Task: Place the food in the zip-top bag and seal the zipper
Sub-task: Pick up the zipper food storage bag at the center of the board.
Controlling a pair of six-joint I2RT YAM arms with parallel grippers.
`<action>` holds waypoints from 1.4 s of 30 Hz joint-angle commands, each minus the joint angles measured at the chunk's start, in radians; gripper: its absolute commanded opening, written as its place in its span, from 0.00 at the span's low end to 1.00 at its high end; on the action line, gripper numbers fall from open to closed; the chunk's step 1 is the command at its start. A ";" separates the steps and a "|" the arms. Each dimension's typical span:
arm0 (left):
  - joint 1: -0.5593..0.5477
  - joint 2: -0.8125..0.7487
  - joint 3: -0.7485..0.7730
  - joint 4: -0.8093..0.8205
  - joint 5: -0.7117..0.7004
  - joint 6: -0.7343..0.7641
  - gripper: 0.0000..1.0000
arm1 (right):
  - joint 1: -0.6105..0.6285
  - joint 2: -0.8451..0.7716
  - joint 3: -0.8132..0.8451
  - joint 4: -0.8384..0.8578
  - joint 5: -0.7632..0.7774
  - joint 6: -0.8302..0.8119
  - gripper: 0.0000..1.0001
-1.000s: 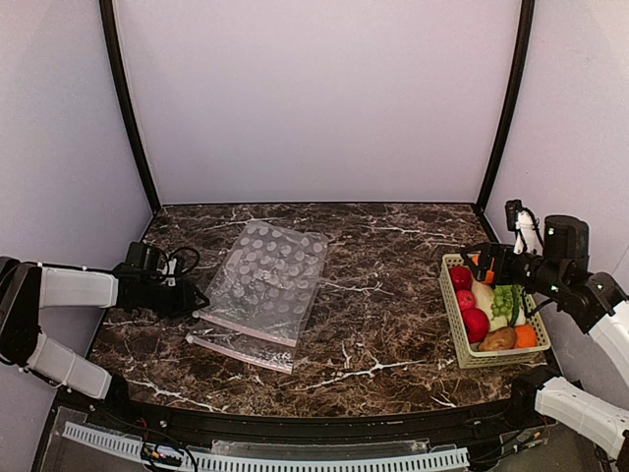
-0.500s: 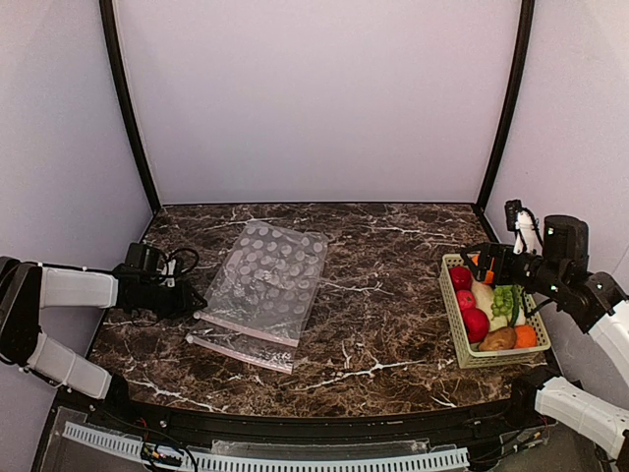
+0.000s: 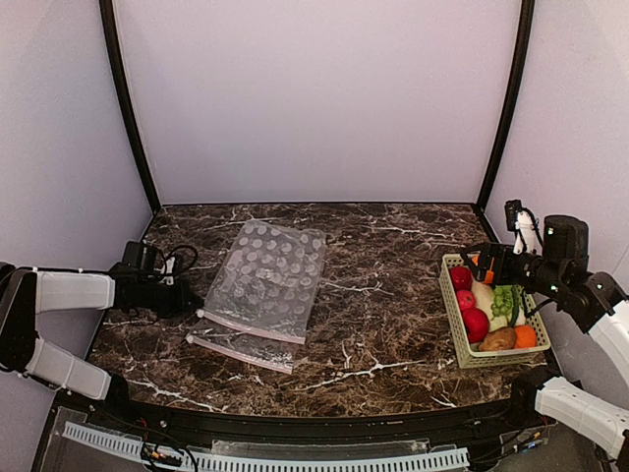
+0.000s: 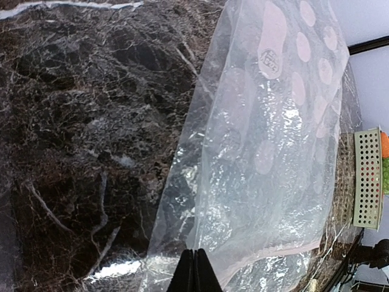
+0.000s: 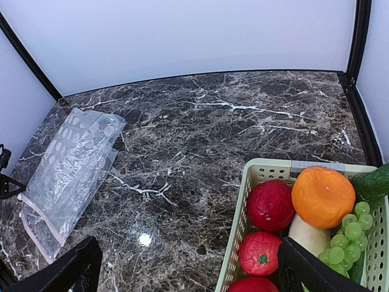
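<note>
Pinching left edge of dotted bag (image 3: pixel 267 277), left tool (image 4: pixel 194 271) has fingers pressed together, low over bench (image 3: pixel 393 324). Bag lies left of centre, pink zipper (image 3: pixel 257 328) toward near edge, atop second bag (image 3: pixel 241 350). At right, green basket (image 3: pixel 462 346) holds apples (image 3: pixel 475 323), orange (image 5: pixel 323 196), grapes (image 3: pixel 503 300), potato (image 3: pixel 497 339). Right tool (image 5: pixel 188 249) spread wide, hovering above basket's far end.
</note>
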 commanded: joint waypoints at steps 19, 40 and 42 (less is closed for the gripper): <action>-0.222 -0.291 0.256 -0.180 0.081 -0.197 0.01 | 0.145 0.134 0.097 0.030 -0.028 -0.051 0.95; -0.700 -0.181 0.468 0.056 -0.171 -0.458 0.01 | 0.878 0.423 0.373 0.093 0.484 -0.048 0.91; -0.728 -0.169 0.484 0.076 -0.195 -0.463 0.01 | 0.944 0.467 0.398 0.117 0.511 -0.058 0.91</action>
